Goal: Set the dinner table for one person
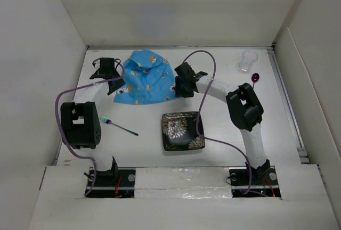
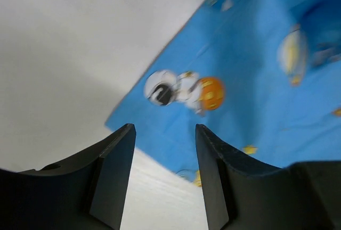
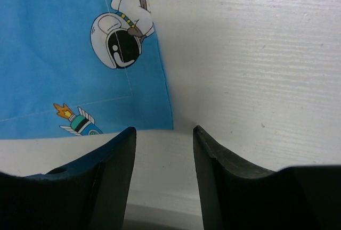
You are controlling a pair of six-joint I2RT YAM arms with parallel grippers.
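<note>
Black left gripper (image 2: pixel 165 130) and right gripper (image 3: pixel 164 130) hang open, empty, at the crumpled blue cartoon-print cloth's (image 1: pixel 144 78) edges; one missed pinch would likely drag it askew.

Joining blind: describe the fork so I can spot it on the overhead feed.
Find the dark square flowered plate near the middle of the white table. Left of it lies the fork: thin, bluish-handled, angled, unlike the purple utensil far off by the glass.
</note>
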